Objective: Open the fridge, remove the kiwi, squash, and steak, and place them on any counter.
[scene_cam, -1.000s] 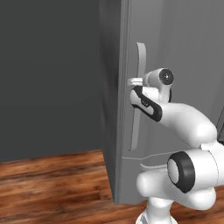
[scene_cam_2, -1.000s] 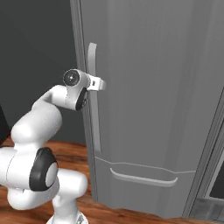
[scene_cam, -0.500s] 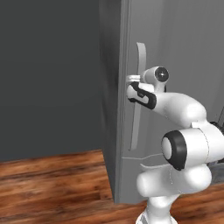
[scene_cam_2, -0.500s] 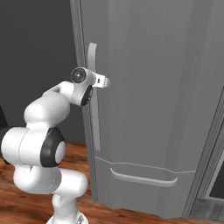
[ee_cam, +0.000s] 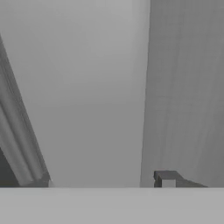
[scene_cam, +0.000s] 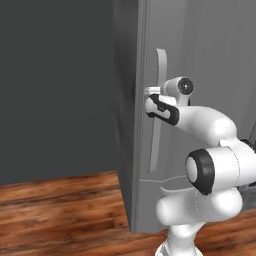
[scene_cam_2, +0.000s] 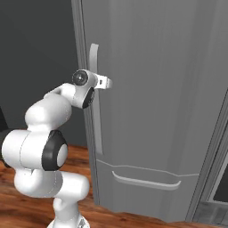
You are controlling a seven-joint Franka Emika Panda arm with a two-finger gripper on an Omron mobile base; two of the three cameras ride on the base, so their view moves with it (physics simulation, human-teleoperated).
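Right base view — claw (scene_cam_2: 106, 83) at fridge (scene_cam_2: 156, 111) handle (scene_cam_2: 95, 100).

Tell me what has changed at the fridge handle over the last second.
The arm has folded in closer to the fridge, carrying the claw up against the long vertical handle, with its jaws starting to narrow around the bar. A firm hold cannot be confirmed yet. The fridge door is still shut, and the lower drawer has not moved.
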